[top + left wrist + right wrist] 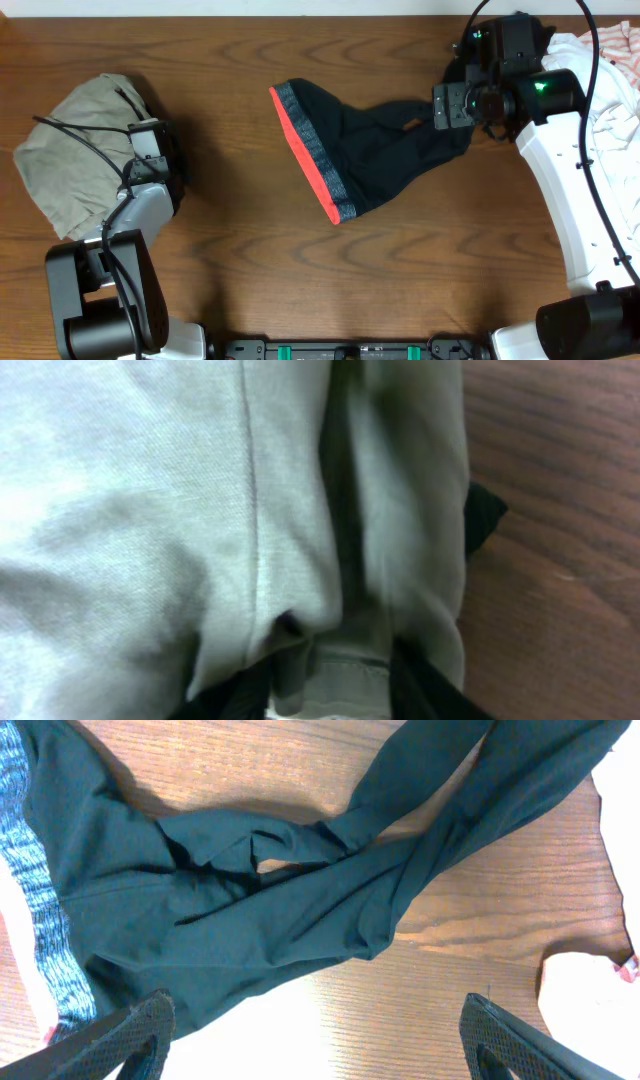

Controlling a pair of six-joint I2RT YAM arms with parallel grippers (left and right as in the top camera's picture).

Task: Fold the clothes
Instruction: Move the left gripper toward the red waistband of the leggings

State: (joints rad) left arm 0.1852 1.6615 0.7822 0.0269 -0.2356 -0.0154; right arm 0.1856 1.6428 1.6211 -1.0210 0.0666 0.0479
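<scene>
The black leggings lie in the middle of the table. Their grey patterned waistband with a red edge faces left, and the two narrow legs run right, crossing and bunched. My right gripper hovers over the leg ends. In the right wrist view it is open and empty, with the leggings just beyond its fingertips and bare wood between them. My left gripper rests at the edge of the khaki-grey garment. In the left wrist view its fingers stand apart, with khaki cloth lying between them.
White and red-striped garments are piled at the far right, behind my right arm. A white corner shows in the right wrist view. The khaki heap takes up the far left. The table is brown wood.
</scene>
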